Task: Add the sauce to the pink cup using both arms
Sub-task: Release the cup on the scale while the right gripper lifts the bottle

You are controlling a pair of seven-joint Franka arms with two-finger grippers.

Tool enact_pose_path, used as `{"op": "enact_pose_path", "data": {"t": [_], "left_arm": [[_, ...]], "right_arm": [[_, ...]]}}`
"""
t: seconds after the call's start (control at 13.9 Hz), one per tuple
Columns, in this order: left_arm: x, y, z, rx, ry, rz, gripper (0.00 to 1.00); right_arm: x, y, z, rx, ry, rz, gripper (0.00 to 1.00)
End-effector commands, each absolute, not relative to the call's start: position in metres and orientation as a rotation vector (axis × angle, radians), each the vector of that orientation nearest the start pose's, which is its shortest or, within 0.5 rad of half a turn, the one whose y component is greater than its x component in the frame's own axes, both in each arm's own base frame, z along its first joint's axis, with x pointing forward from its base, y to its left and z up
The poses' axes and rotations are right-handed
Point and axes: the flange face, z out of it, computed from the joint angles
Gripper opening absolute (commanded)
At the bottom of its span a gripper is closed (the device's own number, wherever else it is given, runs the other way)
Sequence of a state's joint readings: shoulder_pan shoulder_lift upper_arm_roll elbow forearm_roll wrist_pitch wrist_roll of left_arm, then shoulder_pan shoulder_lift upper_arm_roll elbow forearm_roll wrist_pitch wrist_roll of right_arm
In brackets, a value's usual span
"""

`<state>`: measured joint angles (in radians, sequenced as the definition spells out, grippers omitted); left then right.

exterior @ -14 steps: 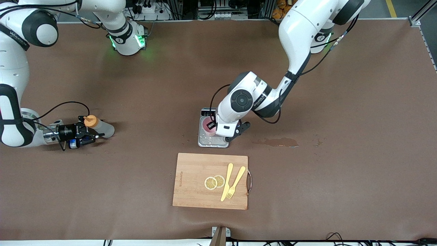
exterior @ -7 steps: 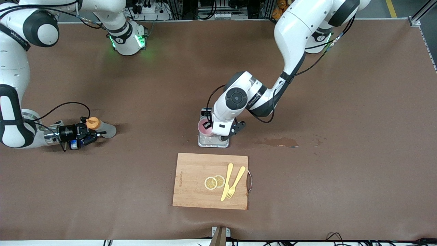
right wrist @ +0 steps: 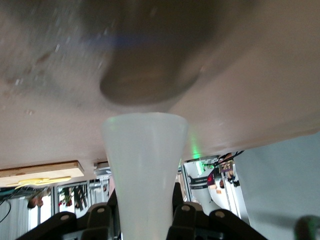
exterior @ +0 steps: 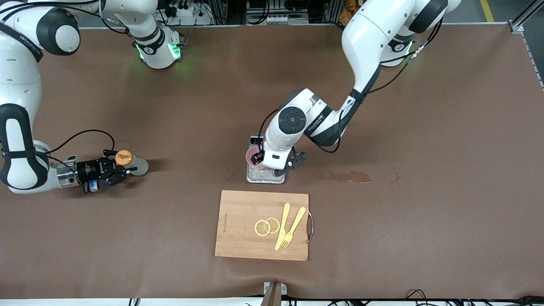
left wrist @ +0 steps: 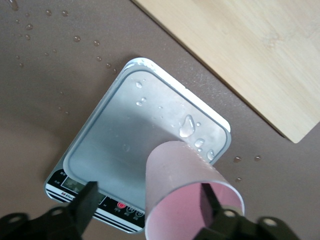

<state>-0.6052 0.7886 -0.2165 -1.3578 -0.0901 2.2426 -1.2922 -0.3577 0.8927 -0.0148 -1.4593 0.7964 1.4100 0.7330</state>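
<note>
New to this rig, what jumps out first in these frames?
The left gripper is at the pink cup over the steel scale, mid-table. Toward the right arm's end, the right gripper grips the sauce bottle. A cutting board lies nearer the camera.
</note>
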Motion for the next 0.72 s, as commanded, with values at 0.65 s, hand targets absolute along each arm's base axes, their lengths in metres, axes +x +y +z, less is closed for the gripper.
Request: {"op": "enact_pose_path", "data": {"t": [0.65], "left_arm": [[0.545,-0.484,0.353,-3.124,-0.912,0.246,1.0]], "right_arm": [[0.65,-0.034,0.272,-1.986,1.731,1.181,0.39]]}}
